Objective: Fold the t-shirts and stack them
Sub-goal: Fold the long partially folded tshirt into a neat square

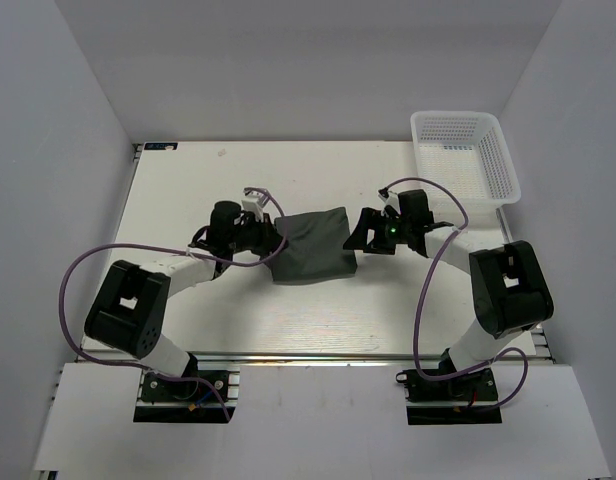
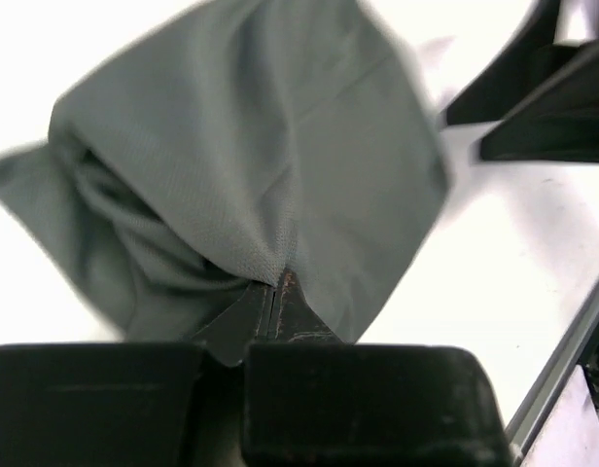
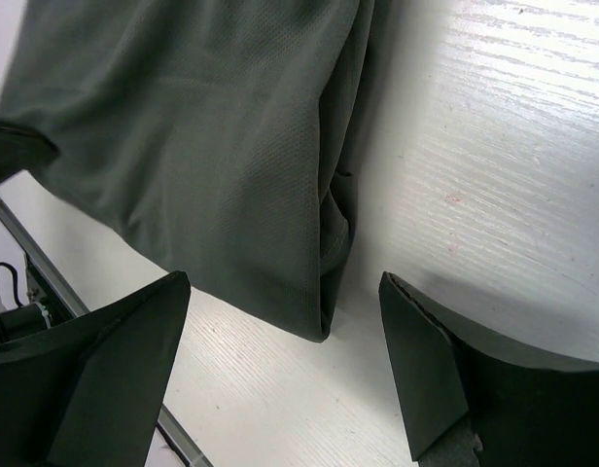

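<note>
Top view: grey-green shirt (image 1: 313,247) lies mid-desk (image 1: 288,320), folded to a rough square. Left tool (image 1: 271,240) is at the shirt's 9 o'clock edge, touching the cloth. Right tool (image 1: 360,235) is at its 3 o'clock edge, just beside it. White mesh basket (image 1: 466,160) sits at the desk's 1 o'clock corner, well apart from the shirt.

Left wrist: left tool (image 2: 278,297) is closed tight, pinching a bunched fold of the shirt (image 2: 261,146) at 6 o'clock. The cloth fans out toward 12. The right tool's dark fingers (image 2: 543,97) show at 2 o'clock.

Right wrist: right tool (image 3: 282,287) is spread wide and grips nothing. The shirt (image 3: 202,136) fills 10 to 12 o'clock, its lower corner reaching between the fingers. Bare desk (image 3: 494,146) at 2 o'clock.
</note>
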{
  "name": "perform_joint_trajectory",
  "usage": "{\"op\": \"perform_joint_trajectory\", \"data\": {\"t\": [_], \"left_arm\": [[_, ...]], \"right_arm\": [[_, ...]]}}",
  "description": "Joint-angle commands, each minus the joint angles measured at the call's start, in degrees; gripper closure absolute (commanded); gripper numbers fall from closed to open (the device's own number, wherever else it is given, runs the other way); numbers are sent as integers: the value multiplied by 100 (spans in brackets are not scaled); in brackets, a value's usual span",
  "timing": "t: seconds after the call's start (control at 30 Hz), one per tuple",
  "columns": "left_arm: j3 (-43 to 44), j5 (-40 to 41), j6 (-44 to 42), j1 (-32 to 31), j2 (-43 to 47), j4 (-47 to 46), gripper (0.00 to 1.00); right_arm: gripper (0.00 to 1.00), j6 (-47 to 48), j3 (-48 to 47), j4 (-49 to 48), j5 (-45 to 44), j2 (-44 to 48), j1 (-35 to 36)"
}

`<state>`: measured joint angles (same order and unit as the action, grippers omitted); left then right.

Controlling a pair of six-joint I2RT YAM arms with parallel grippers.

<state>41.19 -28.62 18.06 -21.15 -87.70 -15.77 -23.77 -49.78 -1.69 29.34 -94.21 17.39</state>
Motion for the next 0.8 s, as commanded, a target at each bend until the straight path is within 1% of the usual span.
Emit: {"op": "perform_joint_trajectory", "data": {"t": [0.0, 0.03, 0.13, 0.17, 0.23, 0.27, 0.33, 0.37, 0.4, 0.47, 0.5, 0.6, 0.7, 0.73, 0.77], "left_arm": [[-190, 444, 144, 23, -1, 372, 100], [-242, 550, 145, 23, -1, 442, 100], [-243, 1207, 145, 23, -1, 715, 100], [-191, 1314, 145, 23, -1, 846, 96], [11, 1377, 145, 23, -71, 979, 86], [116, 1377, 145, 23, -72, 1101, 74], [459, 1263, 5, 23, -133, 1268, 63], [573, 1263, 4, 23, -133, 1374, 56], [766, 1341, -57, -47, -133, 1610, 52], [821, 1499, -57, -47, -19, 1778, 47], [821, 1622, -57, -47, 94, 1831, 39], [821, 1929, 82, -47, 262, 2287, 27], [821, 1931, 135, -47, 315, 2639, 16], [768, 1931, 136, -47, 315, 2797, 12], [689, 1835, 136, -47, 245, 2799, 2]], "right_arm": [[16, 21, -5, -165, 63, 149, 19], [16, 30, -5, -138, 63, 149, 10], [15, 48, -23, -77, -34, 193, 19], [15, 48, -14, -59, -51, 184, 19], [13, 57, -32, -33, -60, 236, 19], [13, 65, -41, -24, -78, 237, 28], [13, 65, -84, 20, -87, 306, 19], [12, 65, -76, 46, -69, 316, 19], [12, 83, -93, 64, -95, 377, 28], [10, 83, -85, 81, -130, 482, 28], [10, 83, -85, 90, -157, 492, 28], [10, 101, -76, 143, -192, 553, 28], [10, 145, -58, 161, -218, 641, 28], [10, 153, -50, 343, -236, 641, 10], [10, 153, -6, 336, -253, 659, 19]]}}
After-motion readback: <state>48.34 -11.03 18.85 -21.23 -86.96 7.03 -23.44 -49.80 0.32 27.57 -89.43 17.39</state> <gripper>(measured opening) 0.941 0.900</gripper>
